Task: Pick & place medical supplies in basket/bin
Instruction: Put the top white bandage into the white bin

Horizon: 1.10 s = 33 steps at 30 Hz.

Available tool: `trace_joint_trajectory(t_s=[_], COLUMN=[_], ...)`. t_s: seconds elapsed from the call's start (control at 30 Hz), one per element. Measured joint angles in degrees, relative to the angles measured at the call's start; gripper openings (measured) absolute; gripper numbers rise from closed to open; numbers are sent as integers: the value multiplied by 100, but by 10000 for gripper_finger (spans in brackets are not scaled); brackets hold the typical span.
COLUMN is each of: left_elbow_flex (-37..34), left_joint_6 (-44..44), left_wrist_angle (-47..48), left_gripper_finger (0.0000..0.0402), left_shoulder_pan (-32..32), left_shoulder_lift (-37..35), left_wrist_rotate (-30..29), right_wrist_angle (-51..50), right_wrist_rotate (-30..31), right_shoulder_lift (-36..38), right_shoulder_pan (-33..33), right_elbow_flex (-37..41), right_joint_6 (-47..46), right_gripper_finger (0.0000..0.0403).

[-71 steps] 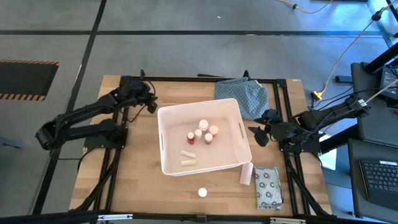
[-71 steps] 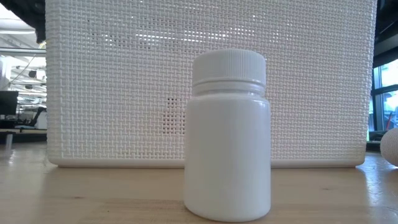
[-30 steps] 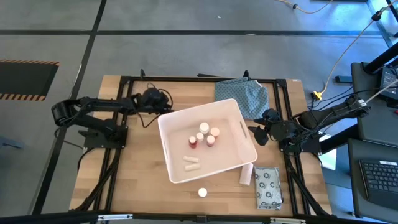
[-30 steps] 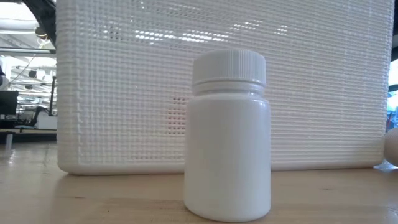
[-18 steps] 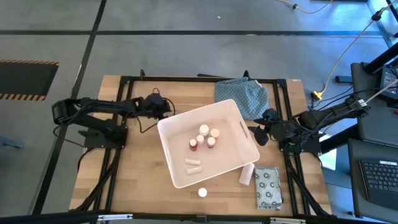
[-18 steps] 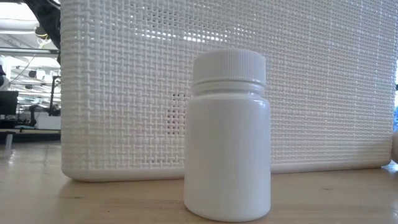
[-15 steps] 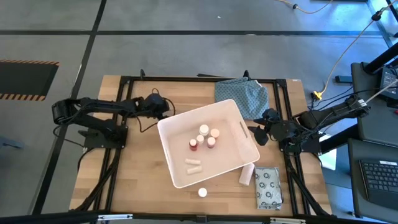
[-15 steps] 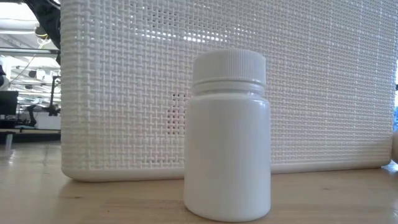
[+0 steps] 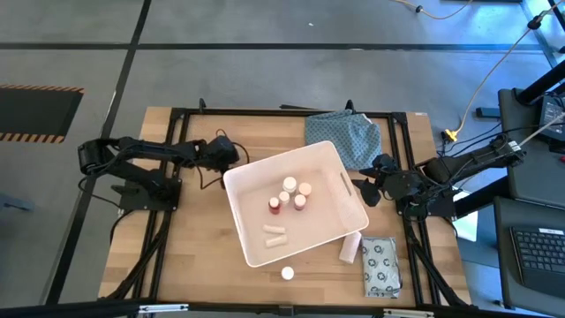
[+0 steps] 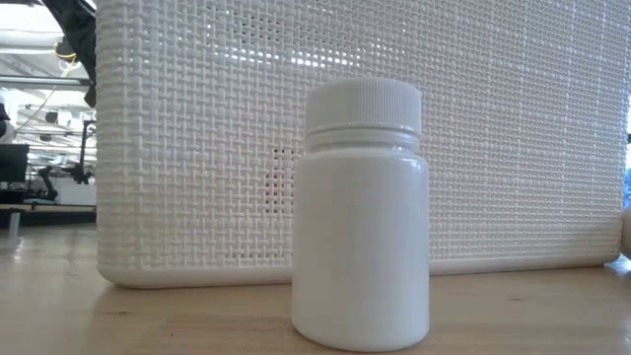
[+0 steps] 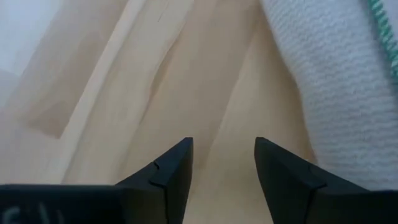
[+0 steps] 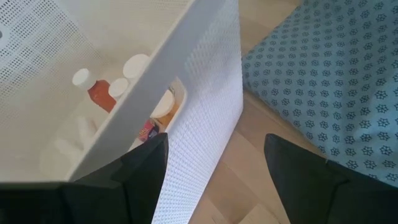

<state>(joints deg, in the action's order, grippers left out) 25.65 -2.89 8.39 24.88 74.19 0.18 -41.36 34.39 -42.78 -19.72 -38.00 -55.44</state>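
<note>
While the white bin (image 9: pixel 296 205) sits skewed mid-counter (image 9: pixel 194 256), the left gripper (image 9: pixel 226 152) rests beside its far-left corner, fingers parted and empty. One white bottle (image 9: pixel 287 274) stands outside; the right gripper (image 9: pixel 365 189) is open, just outside the bin's right wall.

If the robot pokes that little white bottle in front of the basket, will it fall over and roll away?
Probably not from a gentle poke low down. The white bottle stands upright on a flat base, squat and wide on the wooden table, so it likely slides. A push near its ribbed cap might tip it, and being round, it would then likely roll. Smooth plastic may be slippery to grip.
</note>
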Motion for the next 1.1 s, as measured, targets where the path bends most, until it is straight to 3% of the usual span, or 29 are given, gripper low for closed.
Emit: trace_joint_trajectory(t_s=[0.27, 0.8, 0.93, 1.1], left_elbow_flex=[90, 238, 238, 238], left_joint_6=[219, 23, 14, -181], left_wrist_angle=[-267, -528, -410, 35], left_gripper_finger=[168, 169, 169, 170], left_shoulder_pan=[2, 0, -7, -28], left_shoulder_lift=[-2, -7, -9, -9], left_wrist_rotate=[583, 3224, 3262, 2458], right_wrist_angle=[-1, -4, -4, -7], right_wrist_rotate=[0, -6, -7, -7], right_shoulder_lift=[1, 0, 0, 2], right_shoulder_pan=[1, 2, 2, 2], right_elbow_flex=[0, 0, 0, 0], right_joint_6=[-2, 13, 13, 13], right_gripper_finger=[267, 267, 267, 267])
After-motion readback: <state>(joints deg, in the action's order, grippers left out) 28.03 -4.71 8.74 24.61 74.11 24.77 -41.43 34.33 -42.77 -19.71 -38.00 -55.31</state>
